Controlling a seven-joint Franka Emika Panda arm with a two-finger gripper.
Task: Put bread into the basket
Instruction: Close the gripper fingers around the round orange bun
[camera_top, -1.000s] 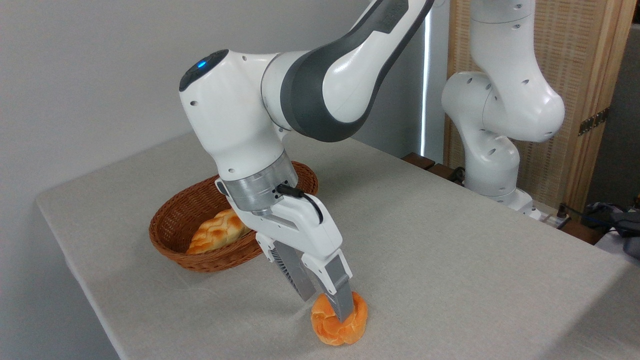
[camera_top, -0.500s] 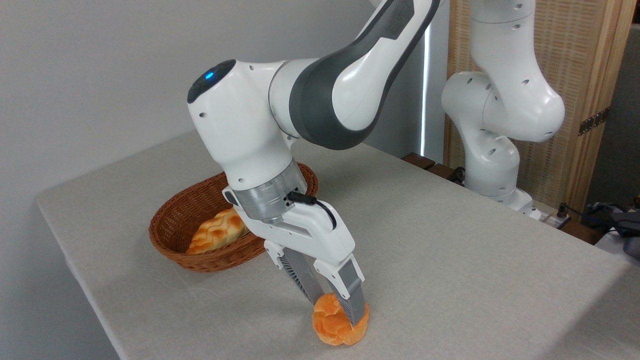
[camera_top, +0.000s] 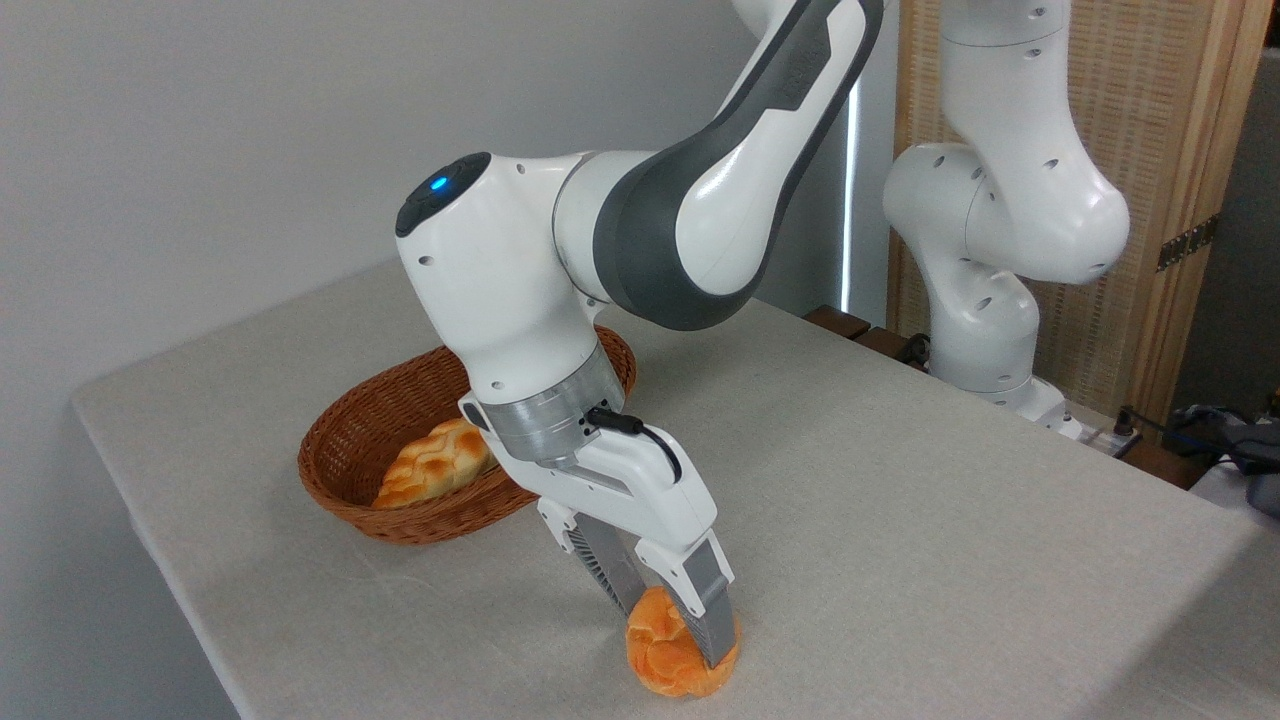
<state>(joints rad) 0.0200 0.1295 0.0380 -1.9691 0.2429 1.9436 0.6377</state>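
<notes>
At the near edge of the surface (camera_top: 900, 520), the bread (camera_top: 668, 655) sits between the open fingers (camera_top: 712, 610) of the gripper (camera_top: 672, 628). Farther back left, the basket (camera_top: 400, 500) holds a paler braided loaf (camera_top: 432, 466).

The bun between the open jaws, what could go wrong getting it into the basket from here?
1. The gripper is still open around the bun, near the table's front edge; a slip could roll it off.
2. A loaf already fills part of the basket; the bun may land on it.
3. The wrist hangs close above the rim and could knock it.
</notes>
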